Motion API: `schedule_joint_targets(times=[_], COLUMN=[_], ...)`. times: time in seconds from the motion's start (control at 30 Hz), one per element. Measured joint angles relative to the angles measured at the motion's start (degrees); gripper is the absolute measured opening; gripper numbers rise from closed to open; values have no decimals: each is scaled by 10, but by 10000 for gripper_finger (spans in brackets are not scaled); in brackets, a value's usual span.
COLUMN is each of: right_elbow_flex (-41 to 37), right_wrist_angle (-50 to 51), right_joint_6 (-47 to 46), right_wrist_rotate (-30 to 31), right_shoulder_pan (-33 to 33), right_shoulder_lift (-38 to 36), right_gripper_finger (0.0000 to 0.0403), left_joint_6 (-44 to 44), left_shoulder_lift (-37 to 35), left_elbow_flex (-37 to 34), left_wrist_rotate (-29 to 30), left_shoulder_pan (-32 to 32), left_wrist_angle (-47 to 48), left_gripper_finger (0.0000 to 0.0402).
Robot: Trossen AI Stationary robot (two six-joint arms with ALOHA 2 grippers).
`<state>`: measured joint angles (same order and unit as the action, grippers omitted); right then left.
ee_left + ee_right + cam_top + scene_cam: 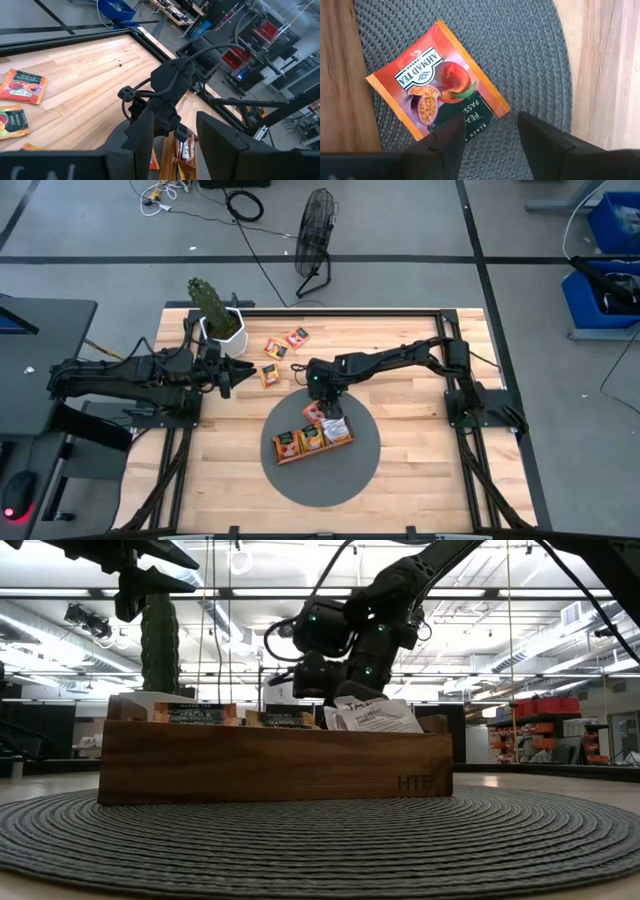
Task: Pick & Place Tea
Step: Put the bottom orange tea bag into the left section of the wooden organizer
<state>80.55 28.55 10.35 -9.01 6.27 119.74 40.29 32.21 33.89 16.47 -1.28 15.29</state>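
An orange-red tea sachet lies flat on the round grey mat; in the high view this sachet is just beyond the tray. My right gripper hovers open above its dark-label corner, fingers pointing steeply down. The wooden tray on the mat holds several sachets standing upright. Three more sachets lie flat on the table. My left gripper waits open, raised, at the table's left.
A cactus in a white pot stands at the far left of the table, close to my left arm. The mat reaches toward the near edge. Bare wood lies right of the mat. A floor fan stands beyond the table.
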Motion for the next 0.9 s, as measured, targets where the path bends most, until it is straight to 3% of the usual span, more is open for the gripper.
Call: schedule_joint_targets(times=[0.4,0.6,0.8,0.9], right_elbow_flex=[0,1,1,1], right_wrist_angle=[-23,-40,-43,-45], right_joint_6=[5,-3,-8,-3], right_wrist_rotate=[29,-27,-30,-4], right_shoulder_pan=[-3,-3,-8,-14], right_shoulder_lift=[-7,-23,-19,-18], right_gripper_finger=[190,190,190,190], left_joint_6=[1,10,8,10], left_shoulder_lift=[0,0,0,0], left_elbow_flex=[0,0,0,0], left_wrist_rotate=[0,0,0,0], left_shoulder_pan=[0,0,0,0], left_wrist_angle=[0,0,0,0], left_gripper_finger=[154,154,154,154])
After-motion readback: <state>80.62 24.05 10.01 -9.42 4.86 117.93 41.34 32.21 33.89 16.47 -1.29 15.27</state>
